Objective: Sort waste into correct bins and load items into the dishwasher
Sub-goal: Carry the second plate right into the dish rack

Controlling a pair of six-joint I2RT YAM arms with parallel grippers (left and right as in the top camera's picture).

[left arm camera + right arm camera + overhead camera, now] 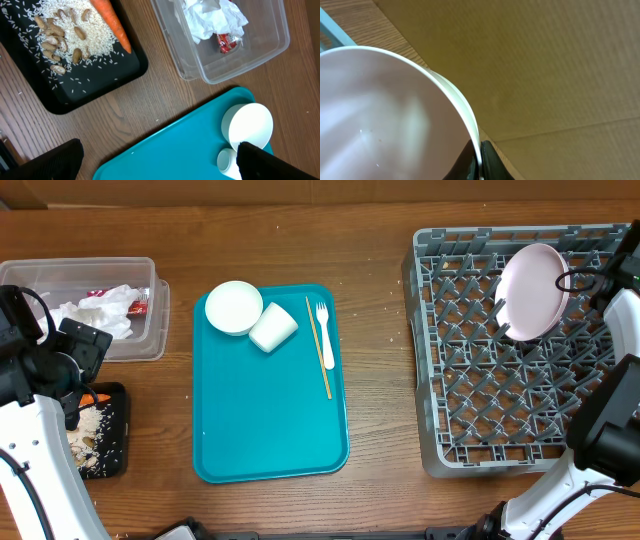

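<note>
My right gripper [574,280] [480,161] is shut on the rim of a pink bowl, and the pale pink plate [532,290] [380,110] stands on edge in the grey dish rack [470,360]. My left gripper [82,348] [160,160] is open and empty, above the table between the black tray [118,430] [100,85] and the teal tray. The black tray holds rice and nuts [65,35] and the carrot [112,22]. The clear tub [150,310] [270,50] holds napkins [210,17] and the red wrapper [228,42]. The white bowl [233,307] [250,127], the cup [273,328] [227,161] on its side and the fork [324,332] lie on the teal tray.
The teal serving tray [270,420] [175,150] lies mid-table with a thin wooden stick [318,345] beside the fork. A cardboard wall [545,65] stands behind the rack. Both arms' white bases stand at the near corners.
</note>
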